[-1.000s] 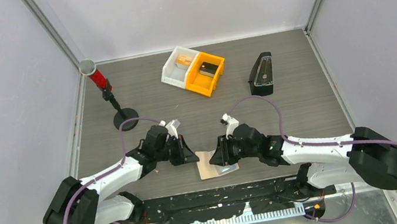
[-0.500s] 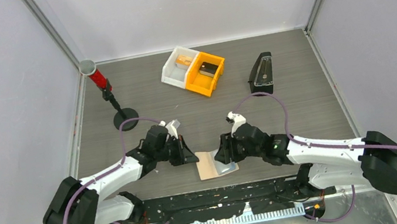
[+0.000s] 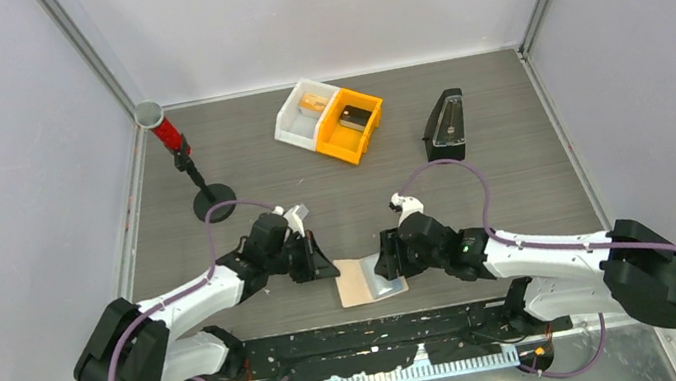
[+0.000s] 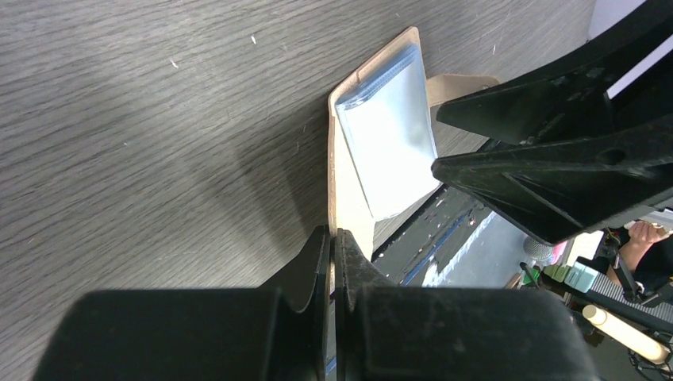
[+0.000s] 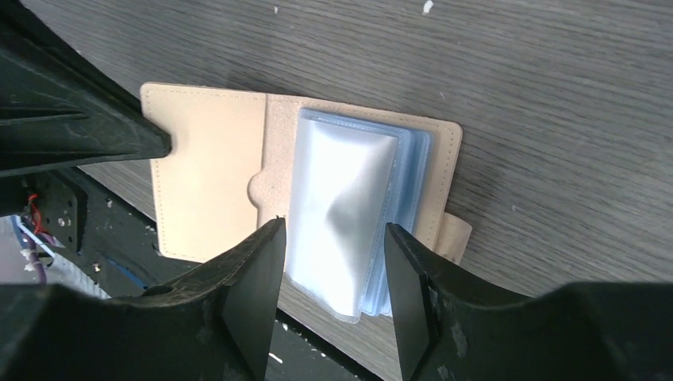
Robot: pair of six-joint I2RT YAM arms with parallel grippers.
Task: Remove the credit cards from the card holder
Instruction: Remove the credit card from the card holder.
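The holder lies open on the table, and no card is out yet, so the step in hand looks like the first pull. The left gripper is almost closed, its fingers pinched on the edge of the bare tan flap, apparently to pin the holder down. The right gripper is about half open, with one finger on each side of the cards. These form a glossy pale blue stack on the other half of the holder, right under and ahead of its fingertips. I cannot tell whether the pads touch the stack. The top leaf is bowed and shiny, so it may be a clear sleeve rather than a bare card. A small tab pokes out of the holder just outside one right finger. Next, the right gripper probably needs to settle lower, narrow onto one leaf's free end rather than the whole stack, and draw it out while the left grip stays firm; otherwise the holder is likely to drag along
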